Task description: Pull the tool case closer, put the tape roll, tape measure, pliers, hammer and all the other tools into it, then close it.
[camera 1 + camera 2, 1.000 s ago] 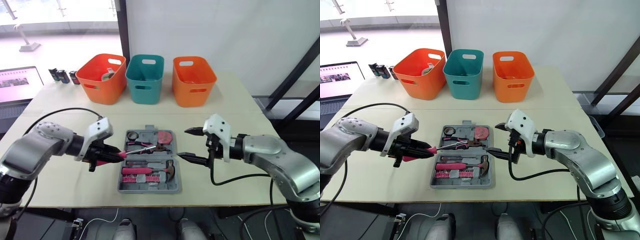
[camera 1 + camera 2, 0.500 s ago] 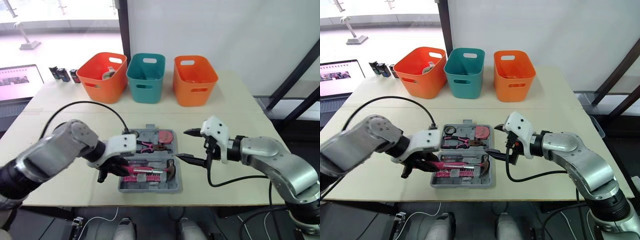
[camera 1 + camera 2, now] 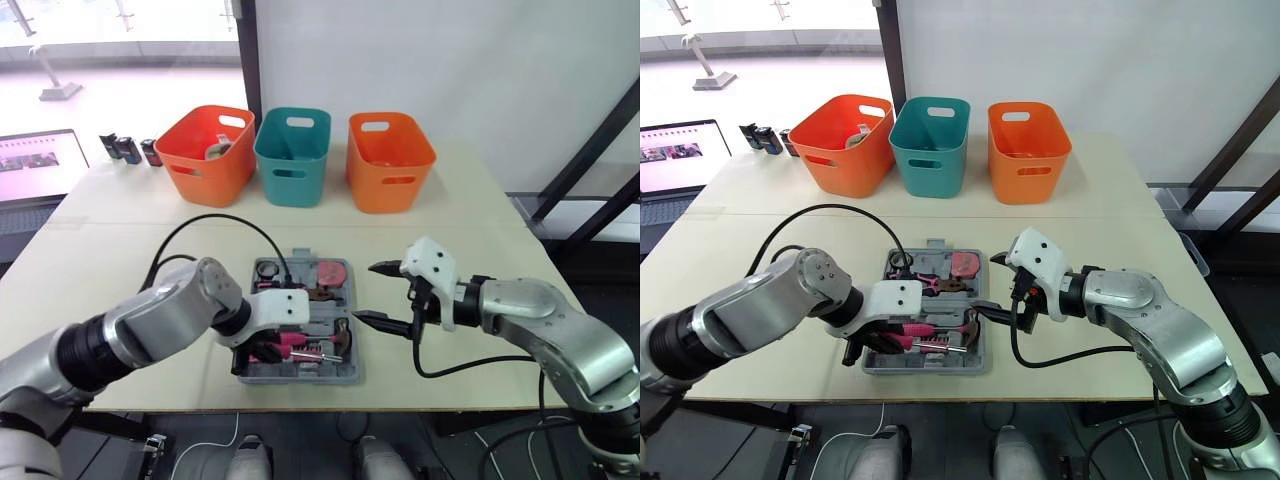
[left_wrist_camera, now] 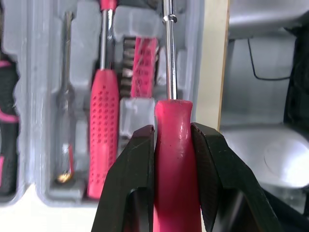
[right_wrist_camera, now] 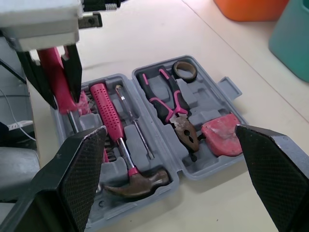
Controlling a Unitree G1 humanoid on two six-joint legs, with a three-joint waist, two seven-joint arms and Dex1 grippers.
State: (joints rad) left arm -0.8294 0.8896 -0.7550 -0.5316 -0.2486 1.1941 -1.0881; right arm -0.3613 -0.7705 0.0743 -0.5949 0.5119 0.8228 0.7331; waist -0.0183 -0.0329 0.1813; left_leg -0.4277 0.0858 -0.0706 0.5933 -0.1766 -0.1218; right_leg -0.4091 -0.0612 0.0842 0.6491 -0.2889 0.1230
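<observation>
The grey tool case (image 3: 330,376) lies open on the table's near middle. Its slots hold a tape roll (image 5: 185,70), a pink tape measure (image 5: 221,133), pliers (image 5: 169,104) and a pink-handled hammer (image 5: 137,181). My left gripper (image 4: 173,133) is shut on a pink-handled screwdriver (image 4: 174,164), held low over the case's near-left part with the shaft pointing along the front row of slots. My right gripper (image 3: 363,291) stands open just right of the case, with nothing between its fingers.
Three baskets stand in a row at the back: orange (image 3: 203,155), teal (image 3: 290,155), orange (image 3: 390,160). Small black items (image 3: 125,150) and a laptop (image 3: 35,165) sit at the far left. A black cable loops over my left arm.
My left arm has swung from left of the case to over its near side, bringing the screwdriver down toward the front slots. The right gripper has barely moved.
</observation>
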